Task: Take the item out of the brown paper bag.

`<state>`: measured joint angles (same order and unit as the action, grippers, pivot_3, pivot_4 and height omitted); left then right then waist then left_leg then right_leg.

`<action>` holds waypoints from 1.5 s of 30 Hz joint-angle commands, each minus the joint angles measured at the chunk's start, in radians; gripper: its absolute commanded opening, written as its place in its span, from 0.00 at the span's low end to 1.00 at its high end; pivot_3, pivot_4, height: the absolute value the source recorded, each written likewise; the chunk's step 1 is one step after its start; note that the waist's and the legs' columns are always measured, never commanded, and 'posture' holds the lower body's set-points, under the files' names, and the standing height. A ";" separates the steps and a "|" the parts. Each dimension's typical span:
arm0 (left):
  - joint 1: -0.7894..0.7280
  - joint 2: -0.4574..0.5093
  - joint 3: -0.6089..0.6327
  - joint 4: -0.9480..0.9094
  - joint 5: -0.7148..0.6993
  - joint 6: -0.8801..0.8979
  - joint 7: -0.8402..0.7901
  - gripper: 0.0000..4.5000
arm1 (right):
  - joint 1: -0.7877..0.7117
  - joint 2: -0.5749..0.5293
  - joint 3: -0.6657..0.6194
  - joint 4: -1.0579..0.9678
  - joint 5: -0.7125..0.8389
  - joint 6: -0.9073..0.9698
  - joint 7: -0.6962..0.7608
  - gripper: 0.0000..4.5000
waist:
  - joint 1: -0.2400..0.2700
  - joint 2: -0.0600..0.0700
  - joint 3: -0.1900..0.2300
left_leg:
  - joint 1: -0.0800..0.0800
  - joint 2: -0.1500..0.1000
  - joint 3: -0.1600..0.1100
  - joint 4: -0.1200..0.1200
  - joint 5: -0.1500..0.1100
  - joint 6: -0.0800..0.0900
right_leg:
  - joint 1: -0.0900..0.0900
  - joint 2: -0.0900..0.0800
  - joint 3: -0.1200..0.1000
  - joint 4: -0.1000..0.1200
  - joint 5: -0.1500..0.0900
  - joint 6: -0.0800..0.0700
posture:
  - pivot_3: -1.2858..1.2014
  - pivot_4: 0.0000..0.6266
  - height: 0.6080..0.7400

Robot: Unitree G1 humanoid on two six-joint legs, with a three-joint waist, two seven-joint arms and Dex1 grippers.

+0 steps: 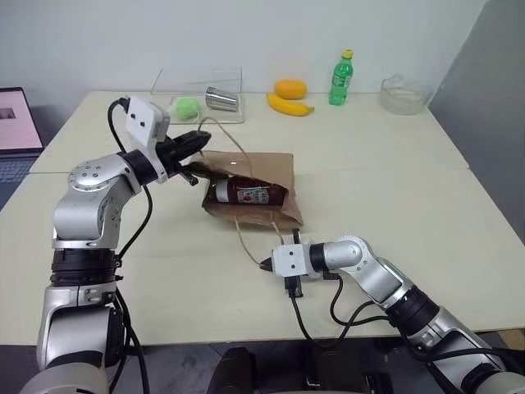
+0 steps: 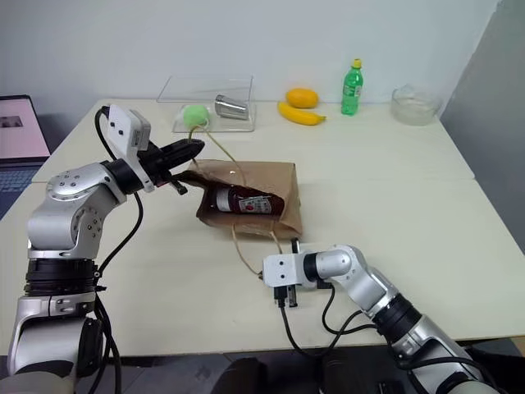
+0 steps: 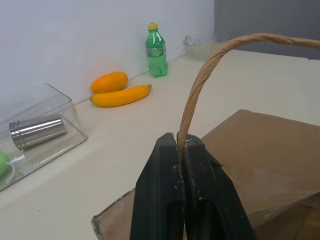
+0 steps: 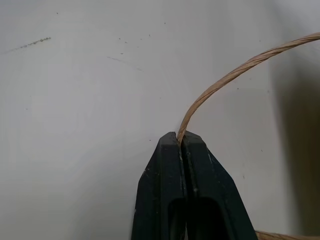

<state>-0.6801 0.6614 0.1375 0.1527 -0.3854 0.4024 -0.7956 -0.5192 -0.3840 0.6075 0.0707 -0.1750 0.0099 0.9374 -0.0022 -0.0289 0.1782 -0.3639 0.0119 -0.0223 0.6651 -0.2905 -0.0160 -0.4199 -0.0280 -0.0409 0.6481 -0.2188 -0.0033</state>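
Note:
The brown paper bag (image 1: 267,168) lies flat in the middle of the table, its mouth facing the near side and pulled open. Inside the mouth lies the item (image 1: 250,194), a red ketchup bottle on its side with its white cap to the left. My left gripper (image 1: 203,136) is shut on the bag's upper cord handle (image 3: 200,80), holding it up over the bag's left corner. My right gripper (image 1: 263,265) is shut on the lower cord handle (image 4: 225,77), low over the table in front of the bag.
Along the far edge stand a clear plastic box (image 1: 197,82) holding a metal cup (image 1: 221,99) and a green ball (image 1: 187,107), then a banana (image 1: 289,105), an orange fruit (image 1: 290,88), a green soda bottle (image 1: 341,79) and a glass bowl (image 1: 404,94). A laptop (image 1: 18,123) sits far left.

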 commanded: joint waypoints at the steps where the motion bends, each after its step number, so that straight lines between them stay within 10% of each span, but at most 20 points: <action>1: -0.008 0.007 0.034 -0.049 -0.020 -0.017 -0.007 0.00 | 0.006 -0.002 -0.017 -0.026 -0.009 -0.009 -0.001 0.01 | 0.000 0.000 0.000 | 0.000 0.000 0.000 0.000 0.000 0.000 | 0.000 0.000 0.000 0.000 0.000 0.000 | 0.52 0.24 1.00; 7: 0.013 0.010 0.030 -0.078 -0.031 0.004 -0.019 0.00 | 0.000 0.011 -0.039 -0.047 -0.004 -0.038 -0.032 0.01 | 0.000 0.000 0.000 | 0.000 0.000 0.000 0.000 0.000 0.000 | 0.000 0.000 0.001 0.000 0.000 0.000 | 0.52 0.24 1.00; 15: 0.035 0.012 0.020 -0.105 -0.030 0.006 -0.033 0.00 | 0.024 0.000 -0.072 -0.113 0.049 -0.058 -0.006 0.53 | 0.000 0.000 0.000 | -0.001 0.000 0.000 0.000 0.000 0.000 | 0.000 0.000 0.001 0.000 0.000 0.000 | 0.52 0.24 1.00; 28: 0.037 0.013 0.020 -0.121 -0.032 0.012 -0.038 0.00 | -0.030 -0.169 -0.325 -0.414 0.509 0.392 0.176 0.53 | 0.001 -0.001 0.001 | 0.000 0.001 0.000 -0.001 0.000 0.000 | 0.000 0.001 0.000 -0.001 0.000 -0.001 | 0.52 0.24 1.00; 36: 0.016 0.010 0.026 -0.120 -0.037 0.021 -0.037 0.00 | -0.139 0.083 -0.123 -0.237 0.195 0.333 -0.116 0.53 | -0.006 0.000 0.001 | -0.001 0.001 0.000 -0.001 0.000 0.000 | -0.002 0.004 0.001 0.000 0.000 -0.001 | 0.52 0.24 1.00; 45: 0.008 0.012 0.029 -0.117 -0.036 0.018 -0.035 0.00 | -0.214 0.227 -0.085 -0.043 -0.003 0.262 -0.332 0.99 | -0.001 -0.001 0.001 | -0.002 0.001 0.001 -0.001 0.000 0.000 | -0.002 0.002 0.002 -0.001 0.003 -0.006 | 0.52 0.24 1.00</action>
<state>-0.6415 0.6637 0.1443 0.0655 -0.4131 0.4294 -0.8366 -0.7060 -0.1677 0.5295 0.0189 -0.1445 0.2987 0.6384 -0.0027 -0.0295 0.1791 -0.3655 0.0128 -0.0216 0.6644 -0.2904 -0.0163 -0.4218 -0.0263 -0.0389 0.6468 -0.2162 -0.0088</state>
